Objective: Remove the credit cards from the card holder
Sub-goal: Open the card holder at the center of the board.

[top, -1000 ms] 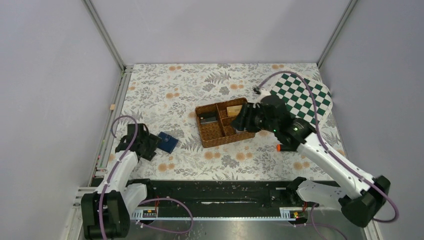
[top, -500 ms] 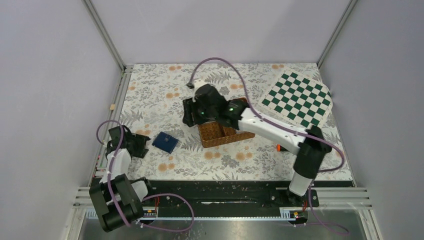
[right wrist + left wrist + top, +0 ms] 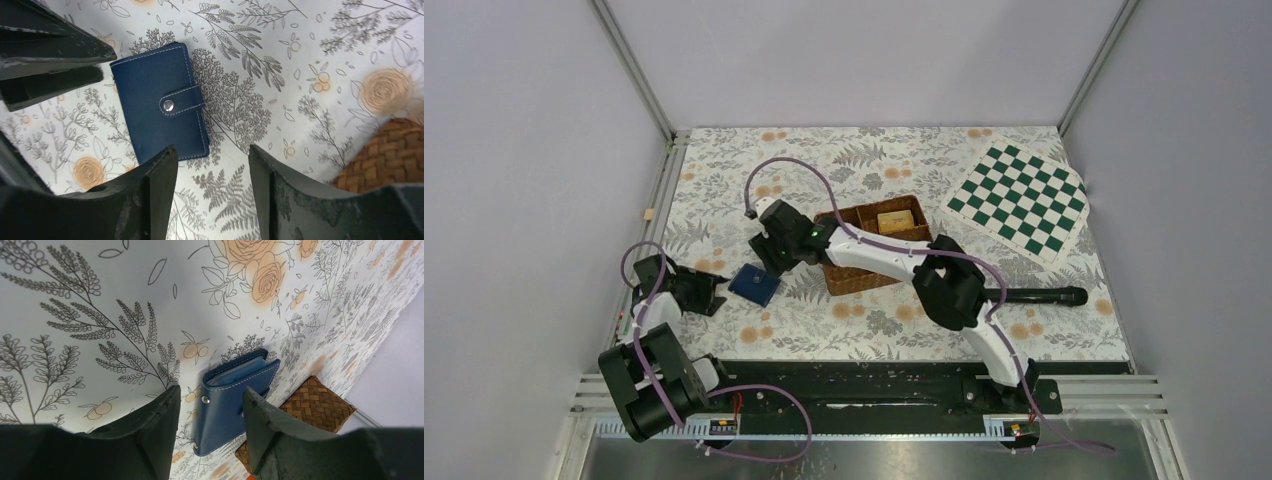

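The card holder (image 3: 755,284) lies flat on the floral mat, dark navy, folded shut with its tab snapped. The credit cards are hidden. My left gripper (image 3: 711,293) sits low just left of the holder, open, nothing between its fingers. In the left wrist view the card holder (image 3: 235,400) lies just beyond the left gripper (image 3: 211,390). My right gripper (image 3: 769,260) hovers at the holder's far right side, open and empty. From the right wrist, the card holder (image 3: 157,102) is ahead and left of the right gripper (image 3: 212,147).
A brown wicker tray (image 3: 874,272) stands right of the holder, partly under my right arm, with a tan item (image 3: 894,220) in a back compartment. A green-and-white chessboard (image 3: 1019,200) lies at the back right. The left gripper's fingers (image 3: 50,55) show in the right wrist view.
My right arm has swung left from over the wicker tray to above the card holder. The left gripper has drawn back slightly and its jaws have narrowed. The holder has not moved.
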Action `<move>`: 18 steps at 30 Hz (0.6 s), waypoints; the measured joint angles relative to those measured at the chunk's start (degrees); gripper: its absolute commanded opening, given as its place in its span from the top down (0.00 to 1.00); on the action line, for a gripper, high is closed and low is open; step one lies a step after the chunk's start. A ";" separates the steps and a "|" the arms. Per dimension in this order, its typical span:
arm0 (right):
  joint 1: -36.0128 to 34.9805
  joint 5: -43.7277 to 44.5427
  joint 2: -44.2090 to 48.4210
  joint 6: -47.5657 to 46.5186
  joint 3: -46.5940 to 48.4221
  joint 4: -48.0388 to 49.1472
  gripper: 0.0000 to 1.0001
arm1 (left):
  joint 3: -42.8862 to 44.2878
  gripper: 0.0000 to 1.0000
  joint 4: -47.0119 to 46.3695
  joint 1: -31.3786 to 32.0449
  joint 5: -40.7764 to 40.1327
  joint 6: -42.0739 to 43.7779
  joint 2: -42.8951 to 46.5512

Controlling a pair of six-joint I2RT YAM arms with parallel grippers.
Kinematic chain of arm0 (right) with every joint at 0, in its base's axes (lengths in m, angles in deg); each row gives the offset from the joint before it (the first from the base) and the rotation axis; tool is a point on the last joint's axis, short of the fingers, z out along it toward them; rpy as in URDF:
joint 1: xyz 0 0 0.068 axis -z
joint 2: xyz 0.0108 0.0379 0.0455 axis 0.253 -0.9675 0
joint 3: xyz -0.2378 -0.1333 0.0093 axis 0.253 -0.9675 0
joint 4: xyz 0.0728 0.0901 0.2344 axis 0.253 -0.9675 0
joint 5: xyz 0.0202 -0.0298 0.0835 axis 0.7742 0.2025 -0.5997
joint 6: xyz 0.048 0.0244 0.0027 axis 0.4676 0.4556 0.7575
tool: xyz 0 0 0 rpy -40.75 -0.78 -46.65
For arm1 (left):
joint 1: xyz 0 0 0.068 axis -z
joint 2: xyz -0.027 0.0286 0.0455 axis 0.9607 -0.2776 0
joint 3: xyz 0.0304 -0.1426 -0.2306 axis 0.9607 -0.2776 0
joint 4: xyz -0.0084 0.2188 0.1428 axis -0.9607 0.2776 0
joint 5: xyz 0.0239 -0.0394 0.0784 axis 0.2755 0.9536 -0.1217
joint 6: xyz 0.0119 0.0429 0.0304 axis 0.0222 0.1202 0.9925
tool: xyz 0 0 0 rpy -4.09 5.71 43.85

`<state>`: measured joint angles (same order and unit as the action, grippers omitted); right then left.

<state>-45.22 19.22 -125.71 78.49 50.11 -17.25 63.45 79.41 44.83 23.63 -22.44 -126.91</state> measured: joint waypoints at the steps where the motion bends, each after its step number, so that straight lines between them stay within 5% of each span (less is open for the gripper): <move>1: -0.09 0.02 -1.05 -0.39 0.66 0.13 0.39 | 0.00 0.53 -0.11 0.00 0.20 0.22 -0.13; 9: -2.27 0.26 -7.04 -5.05 5.49 2.05 0.40 | 0.17 0.66 -1.97 0.00 2.80 0.63 -3.52; 18: -4.44 0.81 -9.44 -8.50 6.84 3.50 0.40 | 0.33 0.70 -6.40 -0.04 8.46 0.72 -8.72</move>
<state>-49.66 20.02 -135.16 69.99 56.95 -13.75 63.78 73.00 44.78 32.09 -21.72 -135.63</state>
